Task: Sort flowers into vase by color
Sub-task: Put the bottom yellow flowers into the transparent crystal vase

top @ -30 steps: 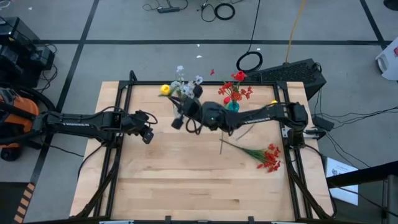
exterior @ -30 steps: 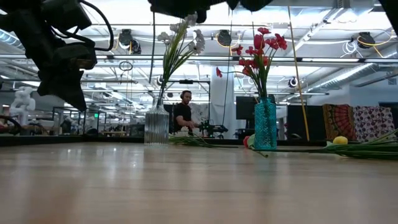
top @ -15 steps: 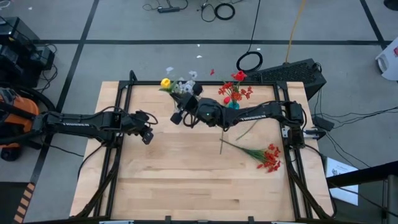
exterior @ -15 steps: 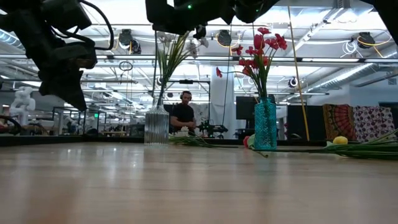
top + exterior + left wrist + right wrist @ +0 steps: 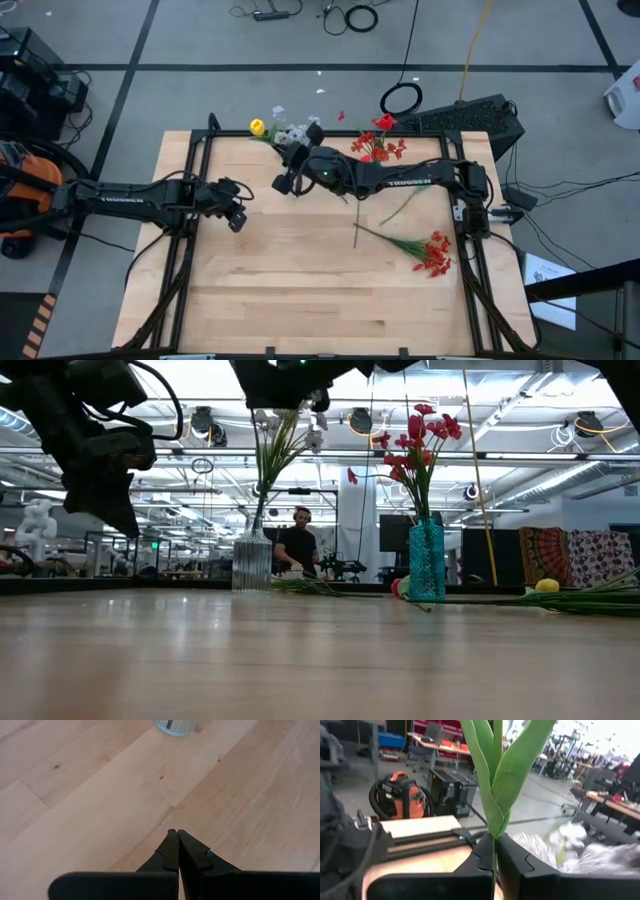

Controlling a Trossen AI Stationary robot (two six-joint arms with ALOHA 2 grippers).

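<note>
High view: the right gripper [image 5: 283, 184], jaws clamped on a yellow tulip [image 5: 257, 126] stem, has carried it over the clear vase [image 5: 252, 563] of white sprays [image 5: 291, 133], ready for lowering, while the left gripper [image 5: 237, 222], jaws together, waits nearer the table's left edge.

We see a yellow tulip [image 5: 257, 126] with green leaves [image 5: 492, 780] held aloft among white wispy sprays [image 5: 290, 133] standing in the clear vase [image 5: 252, 564]. Red flowers [image 5: 420, 435] stand upright in the teal vase [image 5: 426, 571]. A red spray [image 5: 436, 252] lies flat on the table.
</note>
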